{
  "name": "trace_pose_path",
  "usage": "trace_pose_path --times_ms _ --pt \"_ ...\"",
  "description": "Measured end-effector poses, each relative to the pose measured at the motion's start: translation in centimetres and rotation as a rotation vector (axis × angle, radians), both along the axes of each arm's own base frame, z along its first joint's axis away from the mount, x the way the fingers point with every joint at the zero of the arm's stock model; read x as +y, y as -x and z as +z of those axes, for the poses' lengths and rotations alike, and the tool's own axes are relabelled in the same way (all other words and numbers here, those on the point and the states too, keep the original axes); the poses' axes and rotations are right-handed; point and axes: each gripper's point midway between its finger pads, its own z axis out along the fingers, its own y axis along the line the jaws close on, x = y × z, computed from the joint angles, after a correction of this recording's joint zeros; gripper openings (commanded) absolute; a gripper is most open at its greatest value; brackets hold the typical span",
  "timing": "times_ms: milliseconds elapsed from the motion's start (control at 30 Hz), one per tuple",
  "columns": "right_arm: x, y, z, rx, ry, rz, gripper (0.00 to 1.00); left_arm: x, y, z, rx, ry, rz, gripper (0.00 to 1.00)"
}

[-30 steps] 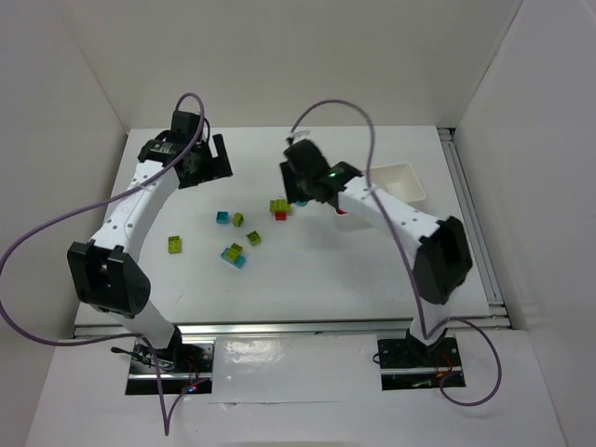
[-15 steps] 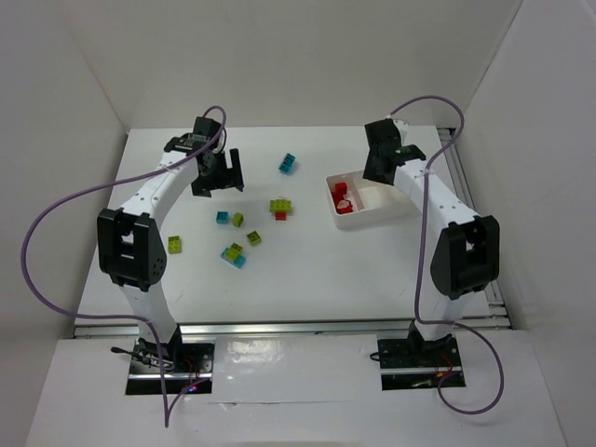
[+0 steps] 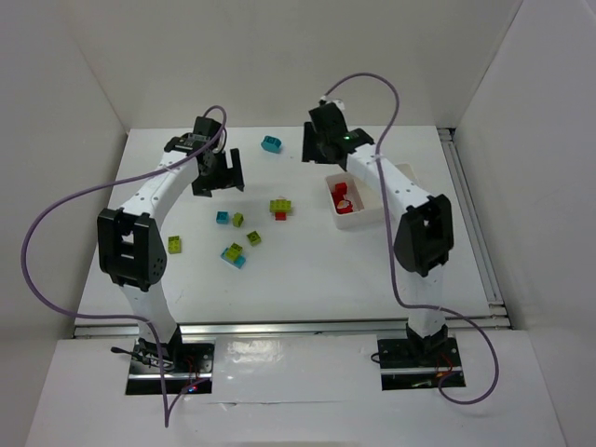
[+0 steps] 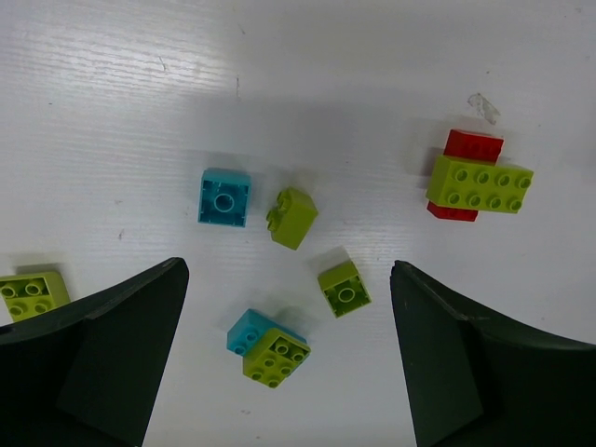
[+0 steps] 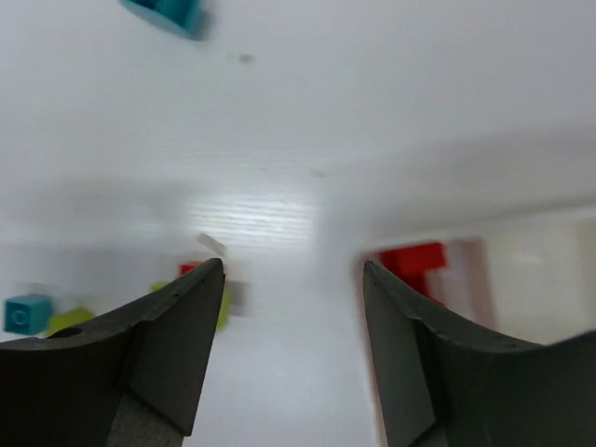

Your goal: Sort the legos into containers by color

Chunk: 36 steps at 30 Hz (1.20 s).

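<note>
Loose legos lie mid-table: a cyan brick (image 3: 223, 218), green bricks (image 3: 238, 220) (image 3: 253, 238) (image 3: 175, 244), a cyan-green stack (image 3: 234, 254) and a green-on-red stack (image 3: 280, 208). One cyan brick (image 3: 271, 143) lies apart at the back. The white tray (image 3: 365, 220) holds red bricks (image 3: 343, 197). My left gripper (image 3: 217, 177) is open and empty, above the cluster; its wrist view shows the stack (image 4: 269, 349) between the fingers. My right gripper (image 3: 318, 149) is open and empty, between the back cyan brick (image 5: 168, 11) and the tray's red brick (image 5: 414, 265). The right wrist view is blurred.
White walls enclose the table on the left, back and right. The right arm's forearm (image 3: 386, 182) crosses over the tray and hides part of it. Purple cables loop above both arms.
The right arm swung left from the tray's far side to the back centre. The lone cyan brick sits farther back and left than half a second ago. The left arm has come down.
</note>
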Motion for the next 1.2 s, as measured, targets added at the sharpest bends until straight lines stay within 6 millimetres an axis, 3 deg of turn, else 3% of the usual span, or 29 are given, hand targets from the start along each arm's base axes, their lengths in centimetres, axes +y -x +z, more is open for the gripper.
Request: trace_pose_path --times_ms 100,200,300,400,567,667,800,900,1000,1200 --pt "3.8 -1.5 -0.7 -0.014 -0.015 0.055 0.73 -0.1 -0.4 0.3 0.001 0.007 0.002 0.99" --pt "5.0 -1.6 -2.1 0.010 -0.015 0.077 0.80 -1.3 -3.5 1.6 -0.047 0.050 0.001 0.98" --pt "4.0 -1.7 -2.2 0.016 -0.011 0.055 0.83 -3.3 -7.8 2.3 -0.107 0.113 0.011 0.98" --pt "1.7 -1.5 -1.9 0.019 -0.017 0.026 0.84 -5.7 -11.2 1.6 -0.135 0.186 0.017 0.98" --pt "-1.1 -2.4 -0.3 -0.010 -0.055 -0.005 0.85 -8.9 -13.7 -1.8 -0.116 0.289 0.048 0.96" --pt "-1.2 -2.7 0.0 -0.021 -0.065 -0.002 0.85 -10.4 -15.3 -3.4 -0.126 0.365 0.068 0.95" --pt "0.5 -2.9 0.6 -0.044 -0.101 0.077 0.85 -11.7 -17.4 -4.6 -0.151 0.449 0.094 0.95" --pt "2.6 -4.3 1.2 -0.074 -0.133 0.163 0.87 -11.4 -17.4 -4.7 -0.157 0.455 0.099 0.95" --pt "5.1 -7.5 0.8 -0.132 -0.153 0.236 0.88 -9.5 -15.8 -3.9 -0.149 0.435 0.122 0.95" --pt "7.9 -10.5 -5.5 -0.128 -0.166 0.303 0.88 -1.6 -13.1 1.8 -0.205 0.399 0.240 0.96"
